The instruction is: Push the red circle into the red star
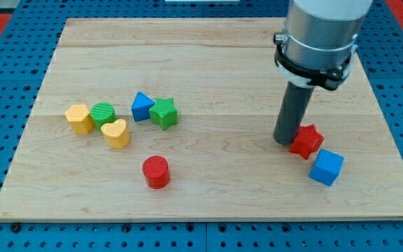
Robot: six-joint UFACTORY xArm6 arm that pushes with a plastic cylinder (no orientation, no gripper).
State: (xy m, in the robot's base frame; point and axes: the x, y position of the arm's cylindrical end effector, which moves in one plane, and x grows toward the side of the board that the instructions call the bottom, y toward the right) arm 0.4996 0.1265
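The red circle [156, 171] lies on the wooden board [208, 63] at the view's lower middle-left. The red star [306, 141] lies at the view's right. My tip [285, 142] stands right against the red star's left side, far to the right of the red circle. A blue cube [326, 167] sits just below and right of the red star.
A cluster sits at the view's left: a yellow hexagon [80, 118], a green circle [103, 113], a yellow heart [117, 133], a blue triangle [142, 106] and a green star [164, 113]. The board's edges border a blue pegboard.
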